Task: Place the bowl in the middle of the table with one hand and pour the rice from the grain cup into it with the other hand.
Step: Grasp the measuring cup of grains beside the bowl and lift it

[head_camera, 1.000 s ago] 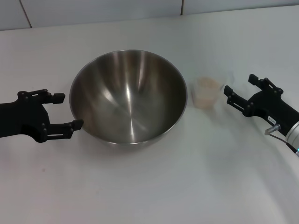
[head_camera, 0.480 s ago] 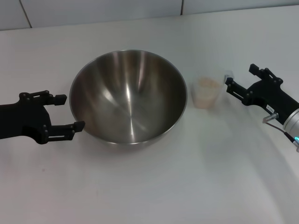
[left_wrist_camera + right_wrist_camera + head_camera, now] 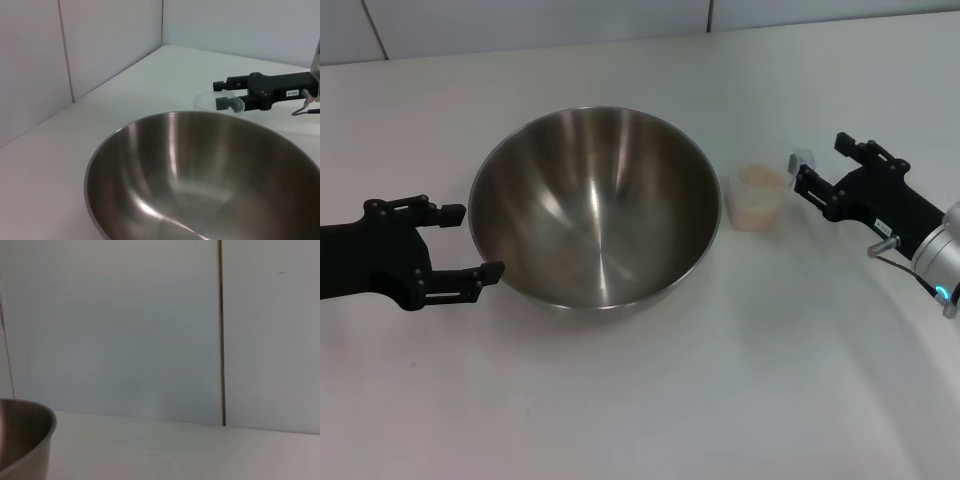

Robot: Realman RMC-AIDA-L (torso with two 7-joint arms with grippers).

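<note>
One grain cup point(image 3: 761, 197) — rice point(image 3: 761, 178) inside

The left gripper point(image 3: 460, 241) reaches in low from the left edge on a black wrist, held level, its two fingers point(image 3: 448, 211) spread wide, one behind the other and pointing right. The right gripper point(image 3: 820, 164) comes in from the right edge on a silver and white arm, angled up and to the left, its fingers point(image 3: 807, 183) also parted. In the left wrist view, it point(image 3: 223, 93) shows farther off, open.
</note>
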